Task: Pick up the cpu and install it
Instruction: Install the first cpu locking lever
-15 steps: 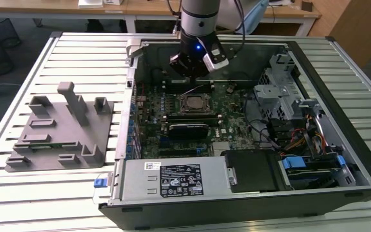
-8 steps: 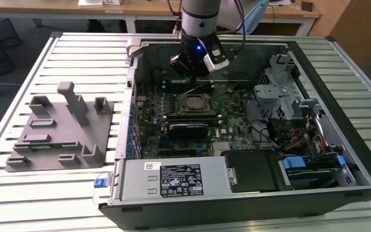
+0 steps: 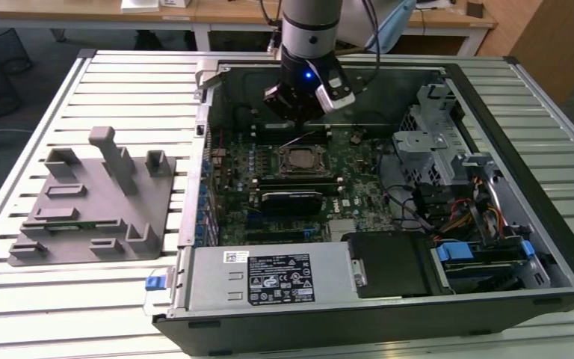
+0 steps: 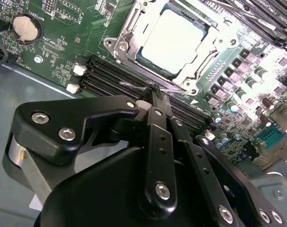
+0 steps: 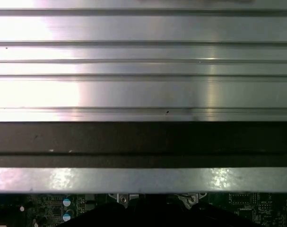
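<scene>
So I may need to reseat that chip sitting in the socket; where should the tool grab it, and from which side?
Judging by its pose, from straight above: the chip lies flat inside the metal socket frame, so pinch two opposite edges where the frame leaves gaps.

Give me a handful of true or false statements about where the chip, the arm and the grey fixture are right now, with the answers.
1. The cpu lies in the motherboard socket. True.
2. The gripper is holding the cpu in the air. False: the chip sits in the socket, apart from the gripper.
3. The grey fixture stands inside the computer case. False: it rests on the slatted table, on the exterior view's left of the case.
4. The gripper hangs over the motherboard inside the open case. True.
</scene>
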Motion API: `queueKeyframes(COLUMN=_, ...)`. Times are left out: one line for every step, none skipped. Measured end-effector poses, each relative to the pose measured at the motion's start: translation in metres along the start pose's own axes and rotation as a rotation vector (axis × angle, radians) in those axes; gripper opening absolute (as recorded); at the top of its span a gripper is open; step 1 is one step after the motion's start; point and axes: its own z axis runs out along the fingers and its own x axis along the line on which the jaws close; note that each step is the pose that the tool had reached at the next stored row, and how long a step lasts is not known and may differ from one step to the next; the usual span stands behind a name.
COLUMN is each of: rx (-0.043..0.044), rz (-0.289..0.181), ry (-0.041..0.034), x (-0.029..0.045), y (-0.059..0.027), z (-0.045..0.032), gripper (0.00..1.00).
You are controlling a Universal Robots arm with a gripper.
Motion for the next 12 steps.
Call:
queueKeyframes(rx=0.0001, rz=0.000, ry=0.0000, x=-0.0002, y=0.0002, z=0.0005, gripper=0.11)
queueKeyframes(rx=0.0001, rz=0.000, ry=0.0001, x=-0.0005, y=0.0004, z=0.0009, gripper=0.11)
queueKeyframes(rx=0.0001, rz=0.000, ry=0.0001, x=-0.0008, y=0.0006, z=0.0013, gripper=0.11)
queueKeyframes(rx=0.0000, rz=0.000, ry=0.0000, x=-0.0012, y=0.0008, z=0.0017, gripper=0.11)
queueKeyframes(rx=0.0000, rz=0.000, ry=-0.0001, x=-0.0015, y=0.0010, z=0.0020, gripper=0.11)
queueKeyframes(rx=0.0001, rz=0.000, ry=0.0001, x=-0.0019, y=0.0013, z=0.0023, gripper=0.11)
queueKeyframes(rx=0.0000, rz=0.000, ry=0.0000, x=-0.0022, y=0.0016, z=0.0026, gripper=0.11)
queueKeyframes(rx=0.0001, rz=0.000, ry=0.0000, x=-0.0024, y=0.0020, z=0.0029, gripper=0.11)
queueKeyframes(rx=0.0000, rz=0.000, ry=0.0000, x=-0.0027, y=0.0025, z=0.0033, gripper=0.11)
queueKeyframes(rx=0.0001, rz=0.000, ry=0.0000, x=-0.0030, y=0.0030, z=0.0037, gripper=0.11)
queueKeyframes(rx=0.0001, rz=0.000, ry=0.0000, x=-0.0031, y=0.0035, z=0.0041, gripper=0.11)
queueKeyframes(rx=0.0001, rz=0.000, ry=0.0000, x=-0.0033, y=0.0040, z=0.0045, gripper=0.11)
